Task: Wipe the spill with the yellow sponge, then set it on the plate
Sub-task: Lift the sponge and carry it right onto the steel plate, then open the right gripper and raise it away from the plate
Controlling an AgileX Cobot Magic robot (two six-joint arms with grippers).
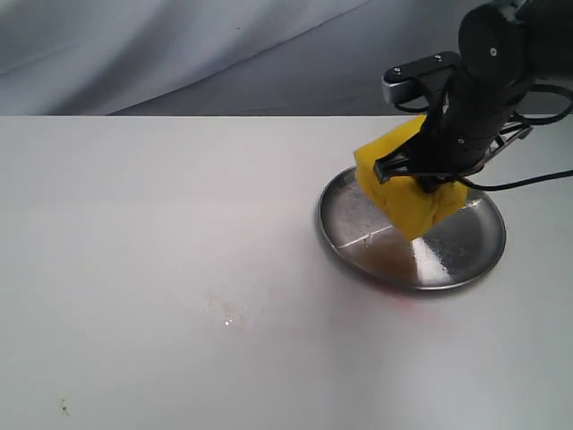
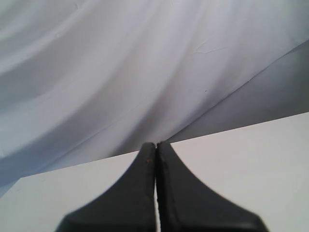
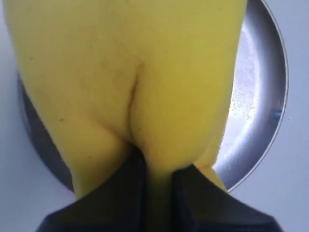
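My right gripper (image 1: 423, 176) is shut on the yellow sponge (image 1: 405, 199) and holds it tilted over the round silver plate (image 1: 470, 244) at the right of the table. Whether the sponge's lowest corner touches the plate I cannot tell. In the right wrist view the squeezed sponge (image 3: 130, 72) bulges out between the dark fingers (image 3: 120, 193) of the right gripper (image 3: 157, 166), with the plate (image 3: 256, 96) beneath. No amber puddle shows; only faint wet glints (image 1: 229, 317) lie on the table left of the plate. My left gripper (image 2: 156, 144) is shut on nothing, away from both.
The white table (image 1: 134, 233) runs to a far edge backed by a grey-white draped cloth (image 1: 179, 45). A tiny dark speck (image 1: 64, 408) lies near the front left. A black cable (image 1: 528, 182) hangs off the right arm beside the plate.
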